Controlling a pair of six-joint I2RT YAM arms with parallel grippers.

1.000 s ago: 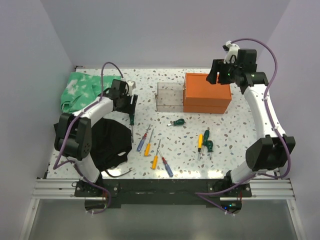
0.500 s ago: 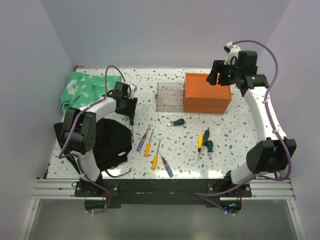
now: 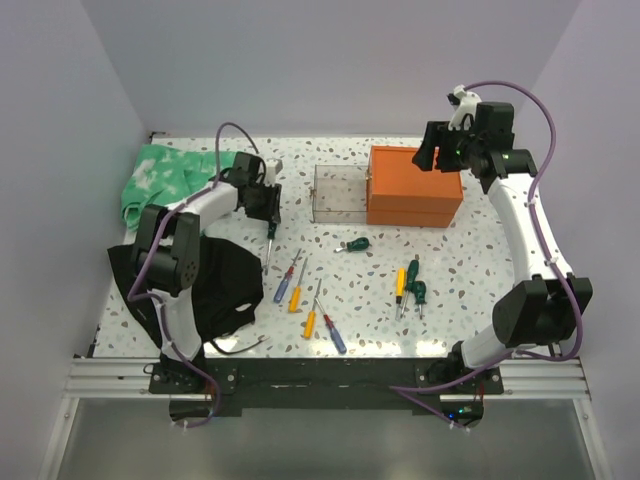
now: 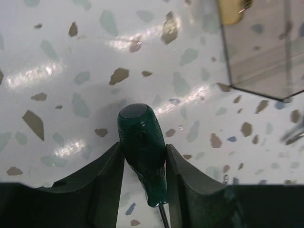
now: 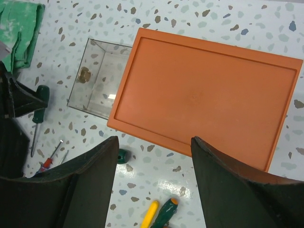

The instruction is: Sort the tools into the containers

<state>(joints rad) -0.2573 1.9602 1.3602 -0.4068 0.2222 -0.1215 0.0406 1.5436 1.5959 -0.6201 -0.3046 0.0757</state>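
White arms (image 3: 524, 212), black joints (image 3: 160, 268), purple cables (image 3: 540, 100)

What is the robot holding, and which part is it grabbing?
The left gripper pinches a green screwdriver by its handle. The right gripper holds nothing.

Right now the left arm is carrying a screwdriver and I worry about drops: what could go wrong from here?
1. The left gripper pinches the green screwdriver only by its rounded handle, with the shaft trailing free. It may pivot or slip in transit.
2. The clear drawer has upright walls. The trailing shaft could catch one and nudge the drawer.
3. The right gripper hangs open above the orange chest, beside that drawer, so the arms could crowd each other.
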